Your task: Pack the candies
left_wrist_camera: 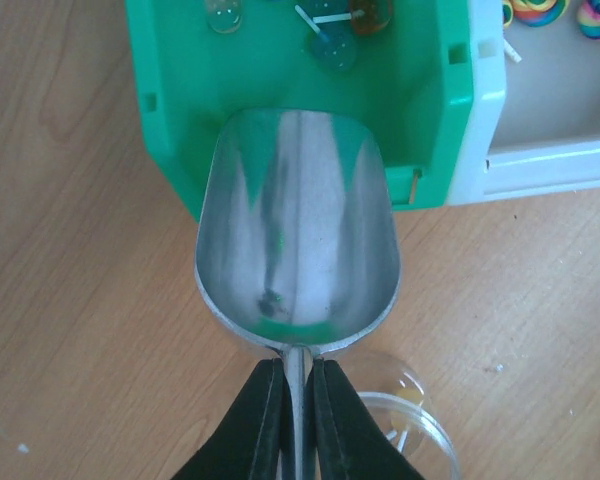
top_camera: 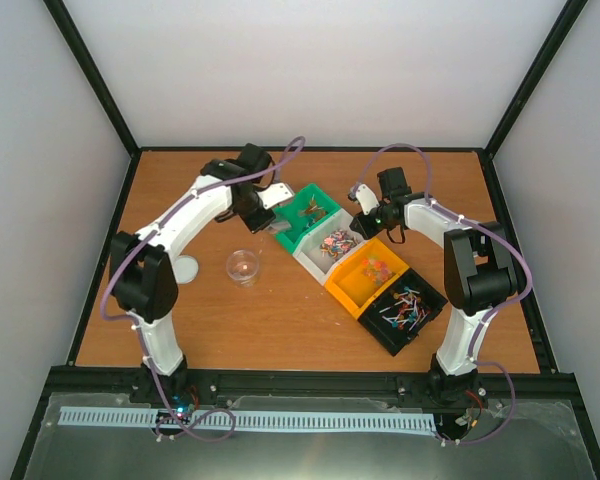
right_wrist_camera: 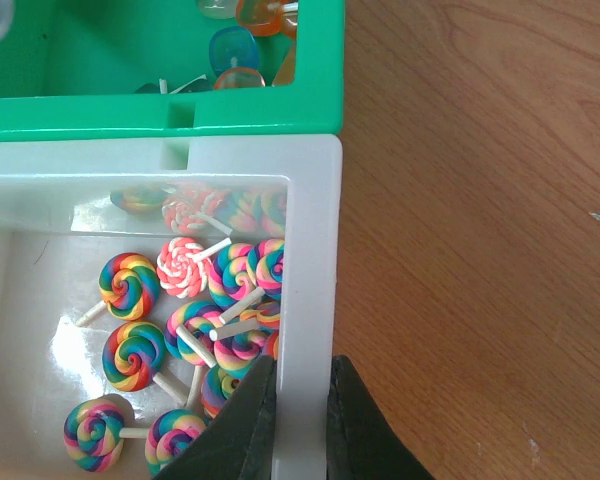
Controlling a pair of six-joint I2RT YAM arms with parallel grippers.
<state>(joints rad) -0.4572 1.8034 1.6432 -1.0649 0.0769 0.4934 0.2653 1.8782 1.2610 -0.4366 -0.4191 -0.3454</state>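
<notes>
The left gripper has its jaws pinched narrow on the thin handle of a metal scoop. The scoop points to 12 o'clock in the wrist view. Its bowl is bare, and its front lip overlaps the near wall of the green bin. At 5 o'clock from the fingers, partly under them, lies the clear jar.

The right gripper has its jaws narrow too, clamped on the side wall of the white bin, with one finger inside and the other outside over the wood.

The candies are lollipops on short white sticks. Rainbow swirls lie heaped in the white bin, just at 10 o'clock from the inner finger. At 12 o'clock, past the shared wall, the green bin holds a few flat blue and orange ones.

From above, four bins touch in a slanted row from 10 o'clock to 4 o'clock: green, white, then the orange bin and the black bin. Both of these also hold small sweets. The jar stands on the table at 8 o'clock from the green bin, apart from it. A pale disc lies at 9 o'clock from the jar, near the left arm.
</notes>
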